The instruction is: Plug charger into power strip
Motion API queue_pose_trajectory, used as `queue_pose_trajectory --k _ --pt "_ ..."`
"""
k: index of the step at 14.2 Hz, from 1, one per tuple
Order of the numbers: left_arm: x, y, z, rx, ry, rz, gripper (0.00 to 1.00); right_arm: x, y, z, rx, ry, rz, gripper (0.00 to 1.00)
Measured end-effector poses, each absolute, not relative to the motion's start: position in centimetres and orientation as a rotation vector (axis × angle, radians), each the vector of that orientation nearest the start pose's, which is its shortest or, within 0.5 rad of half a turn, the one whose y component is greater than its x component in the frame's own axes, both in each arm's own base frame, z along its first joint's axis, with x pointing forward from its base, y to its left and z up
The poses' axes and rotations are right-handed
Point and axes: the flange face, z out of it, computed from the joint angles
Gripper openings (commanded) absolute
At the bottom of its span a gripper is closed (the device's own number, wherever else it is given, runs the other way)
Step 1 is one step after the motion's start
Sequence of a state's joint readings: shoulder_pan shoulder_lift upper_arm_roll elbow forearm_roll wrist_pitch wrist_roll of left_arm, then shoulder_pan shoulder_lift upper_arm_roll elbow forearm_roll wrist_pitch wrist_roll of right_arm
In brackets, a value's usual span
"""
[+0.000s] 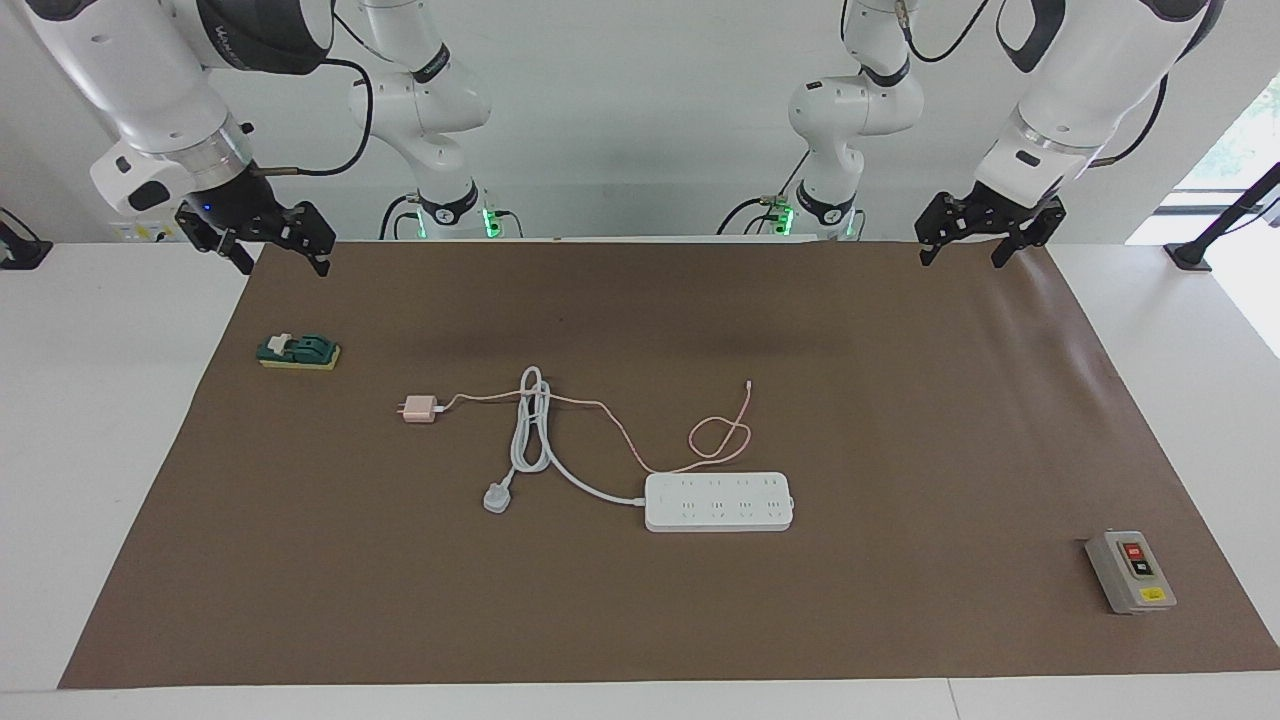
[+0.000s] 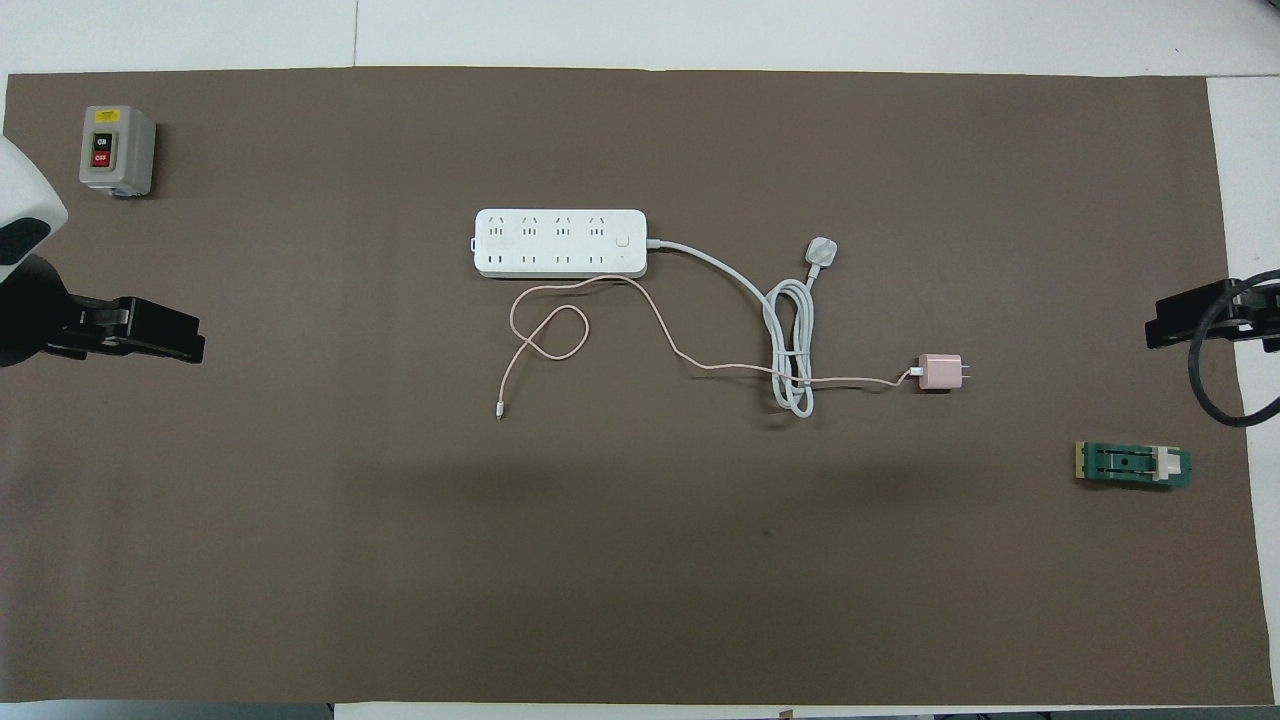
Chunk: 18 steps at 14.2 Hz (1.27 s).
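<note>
The charger [image 1: 420,409] [image 2: 940,373], a small pale-pink cube, lies on its side on the brown mat with its prongs pointing toward the right arm's end. Its thin pink cable [image 1: 720,440] [image 2: 545,335] crosses a coiled white cord and loops beside the power strip [image 1: 718,502] [image 2: 560,242]. The white strip lies flat mid-mat, sockets up, farther from the robots than the charger. My left gripper [image 1: 962,258] [image 2: 160,330] hangs open and empty over the mat's edge at the left arm's end. My right gripper [image 1: 283,262] [image 2: 1180,320] hangs open and empty over the edge at the right arm's end.
The strip's thick cord [image 1: 530,430] [image 2: 790,350] ends in a grey-white plug [image 1: 497,497] [image 2: 821,250]. A grey box with red and black buttons [image 1: 1130,572] [image 2: 117,150] stands at the left arm's end. A green switch block [image 1: 299,351] [image 2: 1133,465] lies at the right arm's end.
</note>
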<state>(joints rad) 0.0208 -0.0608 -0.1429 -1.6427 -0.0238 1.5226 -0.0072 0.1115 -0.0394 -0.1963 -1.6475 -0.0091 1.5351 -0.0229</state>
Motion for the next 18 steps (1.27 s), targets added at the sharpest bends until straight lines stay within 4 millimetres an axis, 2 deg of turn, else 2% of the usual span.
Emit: queue_pose_trajectory --k 13,18 --pt "52.5 -6.9 62.0 -3.146 0.179 0.095 1.0 53.2 -5.1 60.4 -3.134 0.104 0.157 1.0" --pt "52.2 -5.9 62.5 -3.141 0.153 0.123 1.0 53.2 -4.5 60.4 -3.135 0.088 0.155 1.0"
